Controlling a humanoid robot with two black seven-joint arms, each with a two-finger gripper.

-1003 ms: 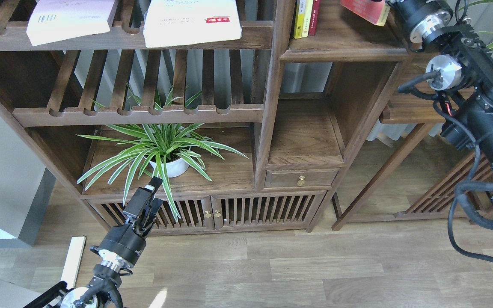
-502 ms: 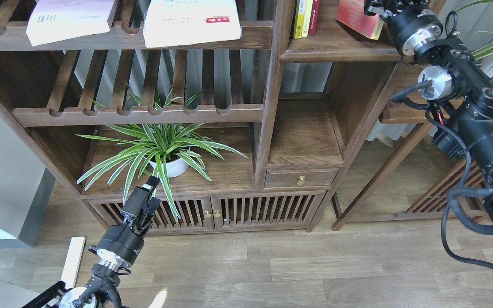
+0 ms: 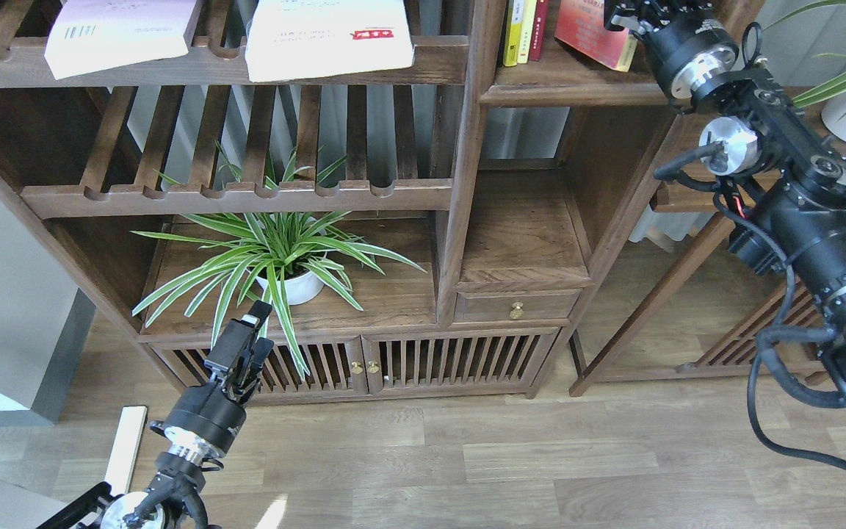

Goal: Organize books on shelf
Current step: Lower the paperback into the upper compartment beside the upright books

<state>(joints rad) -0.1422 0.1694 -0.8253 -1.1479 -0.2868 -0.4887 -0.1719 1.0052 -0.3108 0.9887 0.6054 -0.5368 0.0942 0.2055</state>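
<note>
**Red book mid-placement on upper shelf — tip and slide risks**

Bookcase (image 3: 467, 184), dark walnut, fills the upper frame. Solid flat shelf (image 3: 562, 92) at upper right; slatted racks to the left.

Right arm reaches up to that shelf. Right gripper (image 3: 632, 13) sits at the top frame edge, against the right side of the orange-red book (image 3: 590, 33). Fingers mostly cut off by the frame, so I cannot tell whether they clamp the book or merely touch it. The book is tilted, its lower corner near the shelf front.

Large white book (image 3: 327, 37) with red label and pale lilac book (image 3: 118, 33) with barcode lie flat on the top slatted rack (image 3: 210, 66), both overhanging its front rail.

Left gripper (image 3: 247, 342) hangs low by the spider plant (image 3: 276, 257), fingers close together with nothing between them.

Risks, as I judge them:
- Biggest: letting go with the red book this tilted and this close to the edge; it could slide off and fall to the floor.
- Pushing it leftward could knock over the upright yellow and red books (image 3: 522, 29) just beside it.
- The wrist is close to the shelf edge; a bump could jolt the load.
- The two overhanging books may tip when grasped near the front.
- Minor: left gripper brushing leaves.
</note>
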